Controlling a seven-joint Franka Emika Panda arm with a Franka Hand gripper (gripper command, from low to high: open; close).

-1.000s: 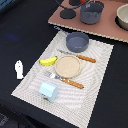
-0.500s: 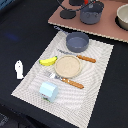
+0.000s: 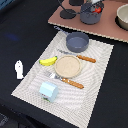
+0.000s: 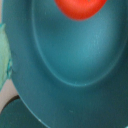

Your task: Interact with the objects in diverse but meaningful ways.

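A red tomato (image 3: 98,8) lies inside a dark grey pot (image 3: 91,16) on the raised board at the back of the exterior view. The wrist view looks straight down into the pot (image 4: 75,60), with the tomato (image 4: 80,7) at the picture's edge. My gripper (image 3: 90,5) hangs just over the pot; its fingers are too small and blurred to read. On the placemat lie a grey bowl (image 3: 77,41), a tan plate (image 3: 67,65), a yellow banana (image 3: 48,61), a pale blue carton (image 3: 48,91) and two orange-handled pieces of cutlery (image 3: 86,58) (image 3: 73,82). A white shaker bottle (image 3: 19,69) stands off the mat.
The striped placemat (image 3: 95,95) lies on a black table. The pinkish board (image 3: 110,31) also carries flat black burner discs and a beige bowl (image 3: 123,16) at the exterior view's right.
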